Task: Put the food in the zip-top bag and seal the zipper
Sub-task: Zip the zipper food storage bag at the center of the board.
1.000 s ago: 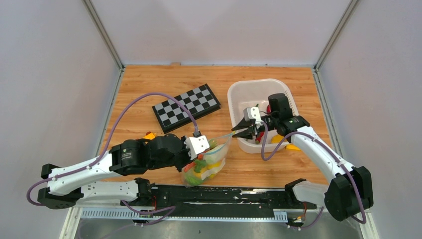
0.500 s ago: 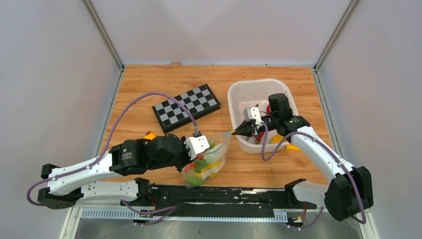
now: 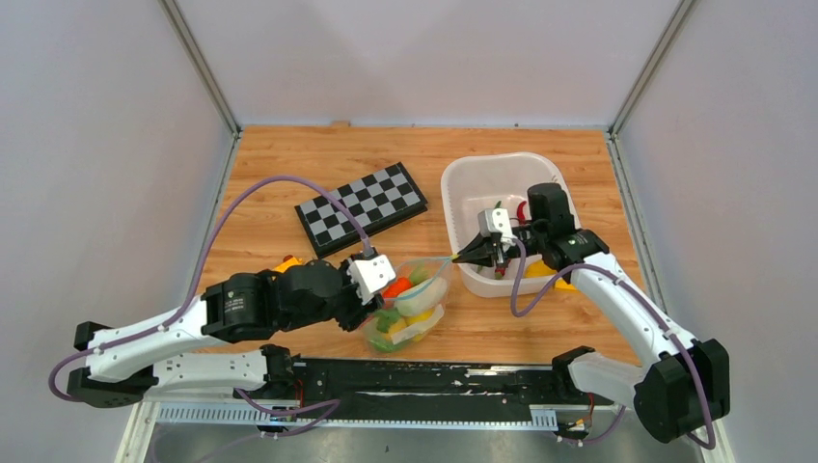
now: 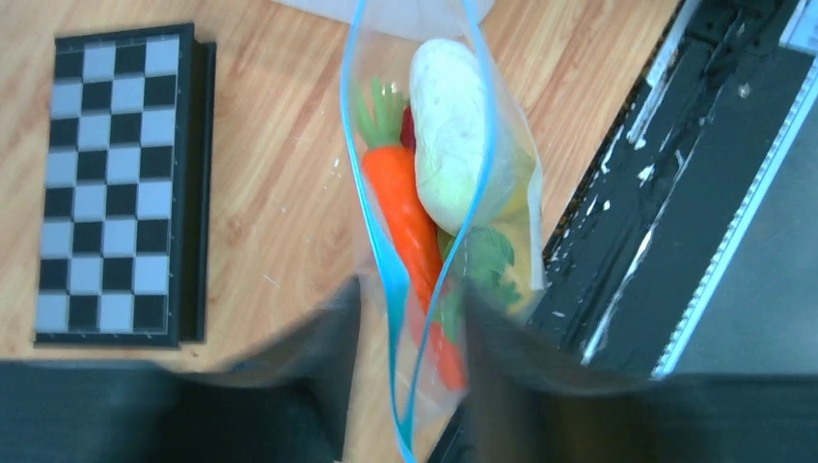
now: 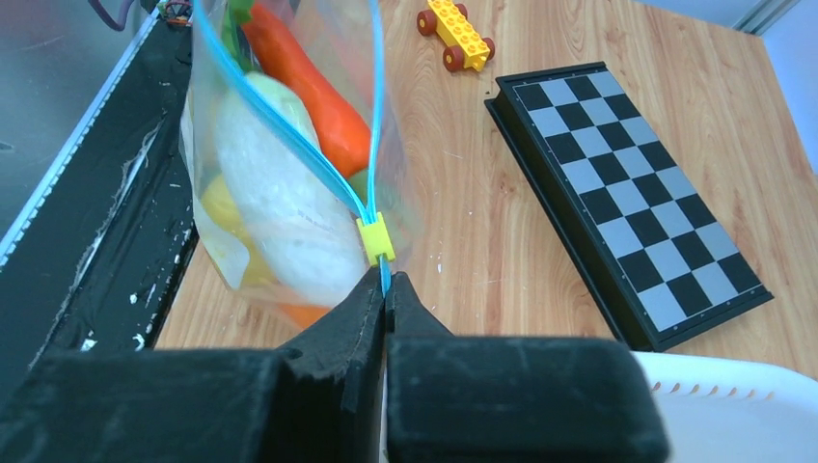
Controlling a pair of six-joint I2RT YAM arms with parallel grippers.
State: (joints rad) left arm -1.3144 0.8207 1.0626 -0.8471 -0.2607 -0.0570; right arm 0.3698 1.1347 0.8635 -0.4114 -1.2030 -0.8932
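Sealing step: food (image 4: 449, 135) inside zip-top bag (image 3: 410, 311), at worktop (image 3: 540, 328) front edge. Right claw (image 5: 388, 285) pinched on zipper (image 5: 374, 116) end (beside yellow slider (image 5: 375, 238)); left claw (image 4: 407, 299) parted, straddling mouth. Next: steady far end, draw slider across.

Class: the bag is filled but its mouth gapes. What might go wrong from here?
1. Only the right gripper pinches the zipper; the left gripper has its jaws apart around the other end, so the zip-top bag may sag or tip.
2. With the mouth open, the carrot or white radish might spill.
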